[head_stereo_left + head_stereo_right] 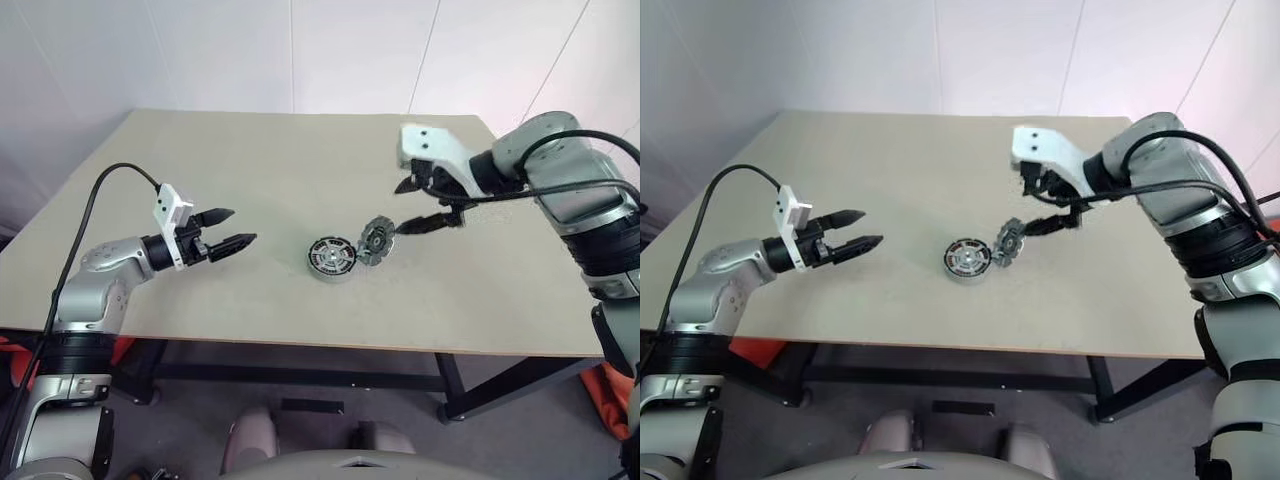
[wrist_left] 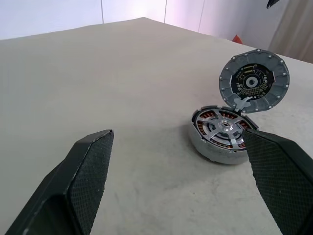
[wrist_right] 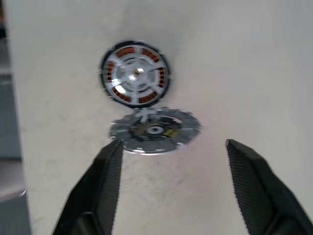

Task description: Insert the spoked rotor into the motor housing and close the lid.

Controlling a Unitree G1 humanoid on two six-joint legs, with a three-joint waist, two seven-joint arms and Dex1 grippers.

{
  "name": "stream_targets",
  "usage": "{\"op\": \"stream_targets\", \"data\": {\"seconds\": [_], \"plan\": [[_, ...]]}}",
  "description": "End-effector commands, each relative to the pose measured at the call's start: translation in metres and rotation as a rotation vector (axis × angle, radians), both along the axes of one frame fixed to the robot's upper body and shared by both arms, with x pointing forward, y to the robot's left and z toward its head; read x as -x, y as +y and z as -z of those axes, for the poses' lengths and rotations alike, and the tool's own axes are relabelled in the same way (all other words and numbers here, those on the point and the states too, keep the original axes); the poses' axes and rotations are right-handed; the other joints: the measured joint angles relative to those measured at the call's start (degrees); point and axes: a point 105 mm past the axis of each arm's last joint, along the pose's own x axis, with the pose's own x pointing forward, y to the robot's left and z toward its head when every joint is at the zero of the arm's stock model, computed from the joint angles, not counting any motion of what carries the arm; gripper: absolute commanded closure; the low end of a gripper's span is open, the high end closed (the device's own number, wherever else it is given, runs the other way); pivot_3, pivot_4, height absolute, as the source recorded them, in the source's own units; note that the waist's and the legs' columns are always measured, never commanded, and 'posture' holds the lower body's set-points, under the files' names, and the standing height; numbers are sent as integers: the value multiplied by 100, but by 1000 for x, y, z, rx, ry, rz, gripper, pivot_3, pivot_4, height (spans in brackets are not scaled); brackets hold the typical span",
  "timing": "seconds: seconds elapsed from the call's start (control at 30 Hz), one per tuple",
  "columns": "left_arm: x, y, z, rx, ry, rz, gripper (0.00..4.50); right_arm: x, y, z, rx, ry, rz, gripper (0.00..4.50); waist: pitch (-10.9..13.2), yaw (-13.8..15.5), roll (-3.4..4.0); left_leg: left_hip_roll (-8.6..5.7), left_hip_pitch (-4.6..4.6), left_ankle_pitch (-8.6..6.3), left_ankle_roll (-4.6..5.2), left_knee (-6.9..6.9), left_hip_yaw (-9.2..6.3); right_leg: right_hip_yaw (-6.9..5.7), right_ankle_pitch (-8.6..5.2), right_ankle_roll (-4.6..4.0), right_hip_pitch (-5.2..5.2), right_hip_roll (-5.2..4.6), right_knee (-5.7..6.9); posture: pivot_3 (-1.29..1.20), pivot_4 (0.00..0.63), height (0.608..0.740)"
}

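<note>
Silver spoked rotor point(image 2: 224, 133) already seated in the round copper-wound motor housing point(image 2: 203, 147), flat mid-bench. Slotted grey disc lid point(image 2: 254, 82) hinged up at the housing's edge, dark inner face exposed.

Copper-brown windings under silver spoked rotor point(image 2: 223, 131); grey lid point(image 2: 254, 82), dark centre

hidden: motor housing point(image 2: 221, 138) near rim behind left pincer point(image 2: 176, 181) fingertip | cut off: both left fingers at picture edge; right pincer point(image 3: 171, 176) fingers likewise | blurred: lid point(image 3: 155, 131) detail ahead of right pincer
</note>
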Motion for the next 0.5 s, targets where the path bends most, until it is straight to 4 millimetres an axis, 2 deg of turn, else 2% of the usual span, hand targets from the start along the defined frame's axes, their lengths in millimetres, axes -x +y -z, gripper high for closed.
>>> {"op": "stream_targets", "data": {"seconds": [0.03,0.2,0.27,0.37,0.5], "plan": [[-2,7,-17,1,-74,-29,0,-17,-22,-17,-76,-100,161,2039,0,-2,0,0,-4,0,-1,-1,0,-1,0,0,-2,0,-4,0,0,740],[-3,9,-19,15,-78,-41,0,-25,-50,-6,-102,-127,311,3853,0,4,0,-3,-16,-2,3,-2,1,-4,0,0,-6,0,-15,0,0,740],[-3,11,-20,12,-82,-44,0,-23,-63,8,-84,-134,367,4473,0,12,0,-3,-16,-2,3,-4,1,-5,0,0,-7,0,-17,0,0,740],[-3,10,-17,12,-78,-38,0,-19,-69,26,-88,-132,410,4473,0,27,1,-4,-14,-2,3,-6,2,-6,0,0,-3,-1,-20,0,0,740],[-4,11,-11,-8,-68,-44,0,-11,-60,43,-146,-116,443,4473,1,-4,4,-2,-8,0,0,-10,3,-5,0,0,-4,0,-16,0,0,740]]}}
